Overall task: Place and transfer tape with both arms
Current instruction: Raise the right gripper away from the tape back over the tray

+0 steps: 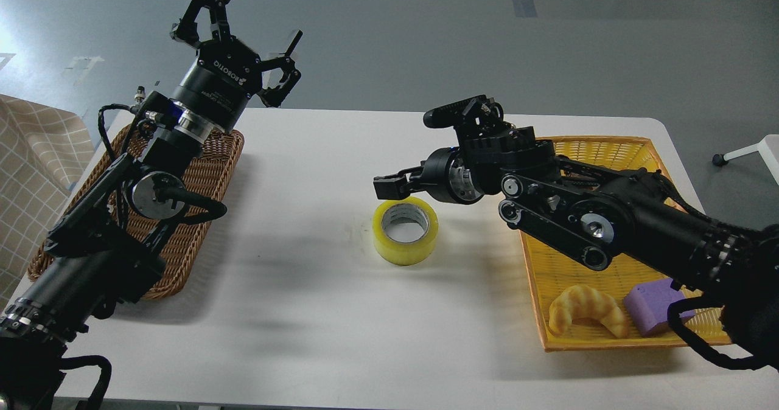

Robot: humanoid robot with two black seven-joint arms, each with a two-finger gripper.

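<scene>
Our left gripper (246,45) hung open over the brown basket (210,173), presumably waiting its turn, while the tape (406,230) sat mid-table (292,312) just under our right gripper (405,154), fingers spread, beside the yellow basket (596,148), likely its source.

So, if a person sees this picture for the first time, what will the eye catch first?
Probably the yellow tape, lying flat in the middle of the white table, with the right pincer open just above it. Next, the left pincer, raised high with fingers spread over the brown basket. Then the croissant in the yellow basket at right.
</scene>
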